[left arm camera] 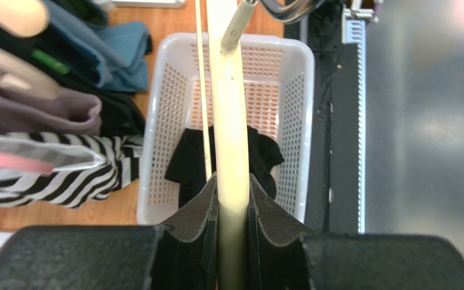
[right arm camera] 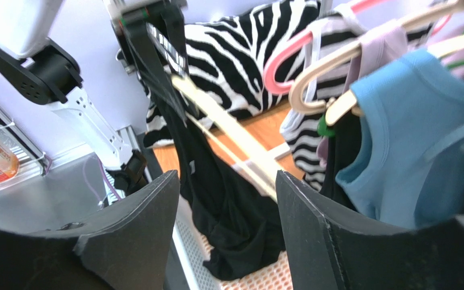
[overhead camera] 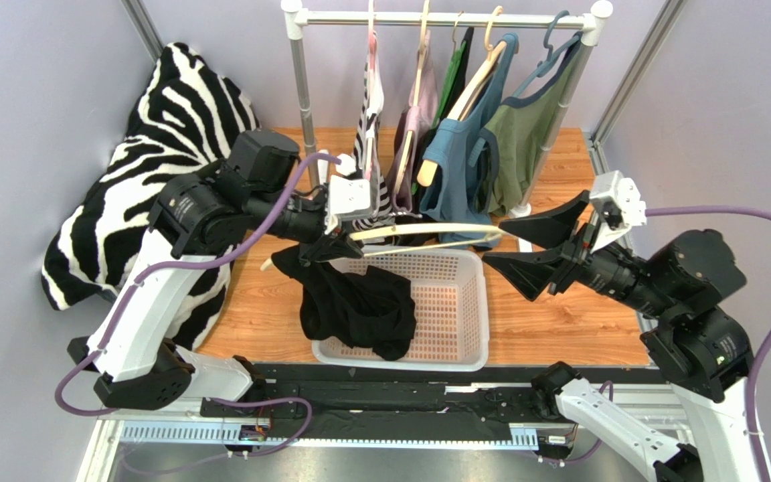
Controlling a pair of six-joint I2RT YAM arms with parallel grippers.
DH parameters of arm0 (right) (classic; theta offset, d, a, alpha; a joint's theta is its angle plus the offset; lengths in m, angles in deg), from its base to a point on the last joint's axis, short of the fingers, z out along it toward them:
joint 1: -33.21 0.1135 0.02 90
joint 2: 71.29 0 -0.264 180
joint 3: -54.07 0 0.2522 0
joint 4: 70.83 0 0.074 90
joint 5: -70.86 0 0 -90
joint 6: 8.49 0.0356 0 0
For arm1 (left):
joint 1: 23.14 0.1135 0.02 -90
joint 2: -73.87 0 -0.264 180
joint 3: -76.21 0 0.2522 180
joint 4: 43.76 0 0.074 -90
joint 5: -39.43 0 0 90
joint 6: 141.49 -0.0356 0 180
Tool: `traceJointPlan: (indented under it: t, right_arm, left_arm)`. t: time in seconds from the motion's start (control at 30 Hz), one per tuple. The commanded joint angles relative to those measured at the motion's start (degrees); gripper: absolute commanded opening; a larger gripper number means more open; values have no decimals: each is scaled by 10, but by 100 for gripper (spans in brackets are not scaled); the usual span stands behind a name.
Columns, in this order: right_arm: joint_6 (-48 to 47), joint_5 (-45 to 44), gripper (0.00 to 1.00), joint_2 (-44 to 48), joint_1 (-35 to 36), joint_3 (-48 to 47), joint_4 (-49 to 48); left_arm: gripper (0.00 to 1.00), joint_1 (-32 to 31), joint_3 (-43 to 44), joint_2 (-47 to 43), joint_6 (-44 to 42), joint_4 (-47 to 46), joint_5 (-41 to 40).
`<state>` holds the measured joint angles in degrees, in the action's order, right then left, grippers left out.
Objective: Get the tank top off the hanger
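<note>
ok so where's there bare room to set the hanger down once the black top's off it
The basket has bare mesh in its right half, beside the black tank top. The table shows bare wood right of the basket, and a strip between basket and zebra cushion. It is crowded at the back, under the rack of hanging clothes.

**Wooden table, three things on it**

Here's the wooden table (overhead camera: 560, 326), pale planks running left to right. Sitting near the middle, towards the near edge, is a white plastic basket (overhead camera: 452, 306) with mesh walls, flat on the wood. Over on the left a big zebra-striped cushion (overhead camera: 173, 121) rests on the table and leans up against the wall. Along the far side stands a clothes rack (overhead camera: 304, 95), its posts rising from the tabletop.
</note>
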<state>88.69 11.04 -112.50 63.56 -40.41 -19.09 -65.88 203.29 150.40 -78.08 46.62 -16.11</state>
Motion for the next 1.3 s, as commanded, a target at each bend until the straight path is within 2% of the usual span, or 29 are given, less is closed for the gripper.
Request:
traceJointPlan:
  t: [0.0,0.1,0.2,0.3,0.47,0.67,0.77,0.87,0.9,0.97,1.0,1.1,1.13,1.17,1.2,1.27]
  right_arm:
    - [-21,8,63,-28,3,-12,-25]
    - [-15,23,61,-52,3,-14,-23]
    - [-19,55,60,-66,14,-7,-16]
    - [-44,39,59,-74,44,-10,6]
    - [-87,-17,59,-91,98,-14,37]
    - [-110,-68,51,-116,138,-5,59]
    - [-111,-78,45,-127,146,-3,65]
    - [-113,-88,28,-135,153,-5,76]
    - [-113,-90,16,-135,154,-5,78]
    - [-112,-104,4,-135,156,-4,82]
    - [-112,-108,0,-134,157,-4,82]
    - [-109,-113,0,-124,158,-2,80]
    - [-106,-115,0,-121,158,0,78]
    - [-105,-118,0,-118,158,0,72]
    - [-104,-123,0,-108,158,7,69]
    - [-103,-139,0,-99,158,13,60]
  left_arm:
    - [0,-32,70,43,-43,87,16]
    - [0,-37,105,79,-49,133,25]
    - [0,-38,86,64,-66,130,37]
    - [0,-39,75,55,-79,125,37]
    - [0,-39,87,63,-110,174,48]
    - [0,-40,75,56,-124,196,68]
    - [0,-40,74,48,-130,195,75]
    - [0,-41,82,48,-130,194,82]
    - [0,-40,85,47,-128,191,83]
    - [0,-40,86,43,-127,186,89]
    - [0,-40,83,37,-121,173,88]
    - [2,-40,67,17,-110,135,76]
    - [8,-40,63,12,-106,123,72]
    - [20,-40,58,6,-99,109,61]
    - [49,-40,58,0,-90,93,55]
    - [80,-40,66,-9,-61,69,21]
